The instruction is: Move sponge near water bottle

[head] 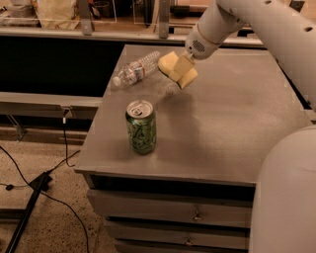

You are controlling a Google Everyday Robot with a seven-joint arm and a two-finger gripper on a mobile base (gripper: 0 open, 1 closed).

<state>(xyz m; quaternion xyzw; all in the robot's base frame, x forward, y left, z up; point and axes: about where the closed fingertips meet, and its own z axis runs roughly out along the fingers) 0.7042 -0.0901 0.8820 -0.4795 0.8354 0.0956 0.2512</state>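
My gripper is opening around the pale yellow sponge and holds it in the air above the back middle of the grey table. The white arm comes in from the upper right. The clear water bottle lies on its side at the table's back left, with its white cap pointing left. The sponge's left end hangs just right of the bottle's base, a little above it. I cannot tell whether they touch.
A green soda can stands upright near the table's front left. Drawers sit under the tabletop. Black cables and a stand leg lie on the floor at left. A shelf with objects runs behind the table.
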